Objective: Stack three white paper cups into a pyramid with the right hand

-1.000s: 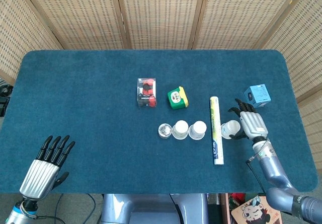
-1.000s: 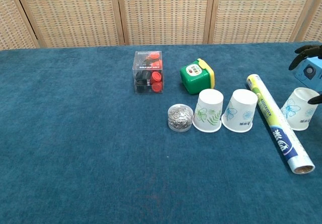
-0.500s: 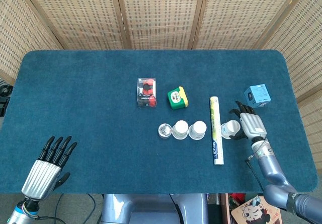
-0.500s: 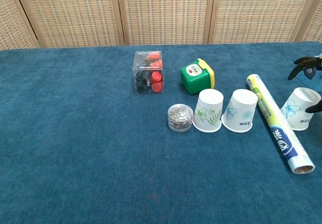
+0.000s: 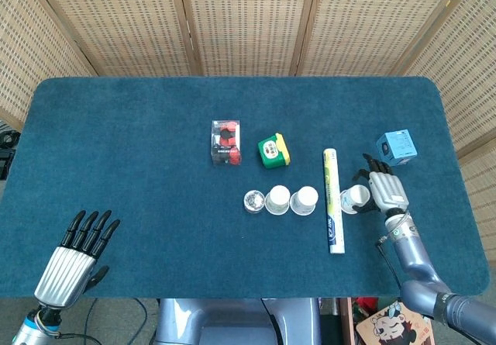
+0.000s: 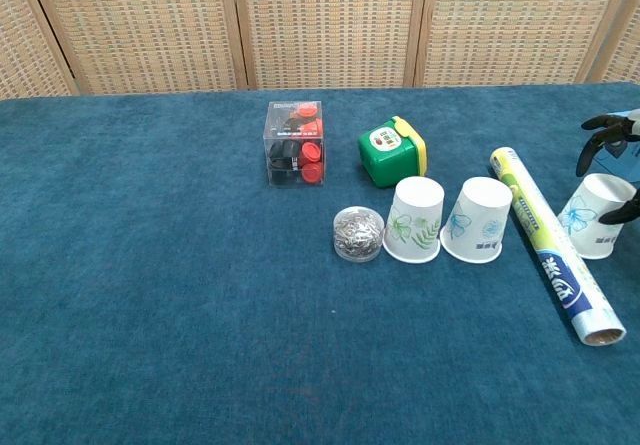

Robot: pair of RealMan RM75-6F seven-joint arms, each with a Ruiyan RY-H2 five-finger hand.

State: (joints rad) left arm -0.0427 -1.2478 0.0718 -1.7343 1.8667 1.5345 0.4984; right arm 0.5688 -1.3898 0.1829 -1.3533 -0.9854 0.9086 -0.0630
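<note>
Two white paper cups stand upside down side by side mid-table, one with a green leaf print (image 6: 413,221) (image 5: 277,200) and one with a blue print (image 6: 477,221) (image 5: 304,200). A third cup (image 6: 595,215) (image 5: 353,198) stands upside down to the right of a paper roll. My right hand (image 5: 385,190) (image 6: 615,155) is around this third cup with its fingers spread, dark fingertips close to its sides; whether they touch it is unclear. My left hand (image 5: 74,254) hovers open with fingers apart at the near left corner, far from the cups.
A rolled tube (image 6: 554,248) lies between the cup pair and the third cup. A round tin of clips (image 6: 358,234) sits left of the cups. Behind are a clear box with red pieces (image 6: 294,144), a green-yellow box (image 6: 392,151) and a blue cube (image 5: 396,146).
My right hand has drawn slightly nearer and lower around the third cup. The cups and my left hand have stayed put.
</note>
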